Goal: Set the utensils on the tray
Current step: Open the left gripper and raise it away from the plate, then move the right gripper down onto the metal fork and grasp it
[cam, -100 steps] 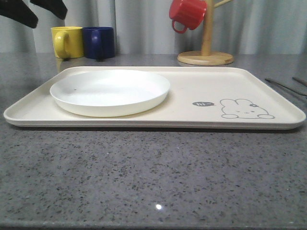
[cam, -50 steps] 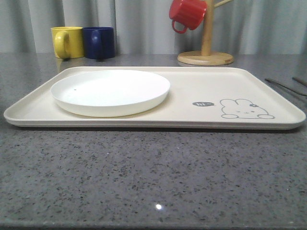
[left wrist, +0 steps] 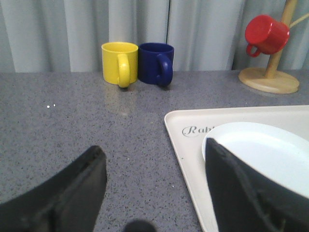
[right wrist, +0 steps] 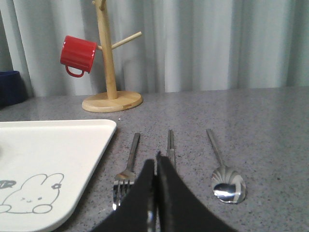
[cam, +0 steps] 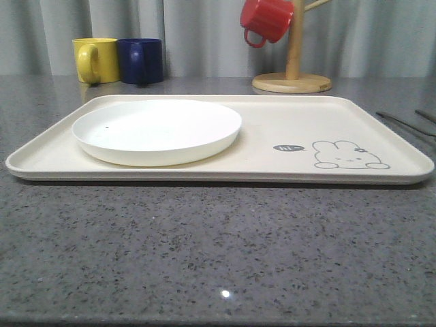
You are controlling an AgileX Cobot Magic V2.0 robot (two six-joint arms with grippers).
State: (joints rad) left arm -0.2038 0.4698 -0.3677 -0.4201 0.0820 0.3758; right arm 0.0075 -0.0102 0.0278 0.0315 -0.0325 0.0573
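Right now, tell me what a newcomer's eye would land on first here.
First the big cream tray in the middle of the grey table, with a white plate on its left half. Then the red mug hanging on the wooden stand behind, and the yellow mug touching the blue mug at back left.

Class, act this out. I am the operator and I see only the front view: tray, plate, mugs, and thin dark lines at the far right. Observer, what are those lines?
Observer: A fork, a knife and a spoon, side by side on the table, off the tray.
Operator: Where is the right claw?
Observer: The right claw is shut, low over the near end of the knife. It holds nothing.
Operator: And the left claw?
Observer: The left claw is open, one finger in front of the plate, the other in front of bare table.
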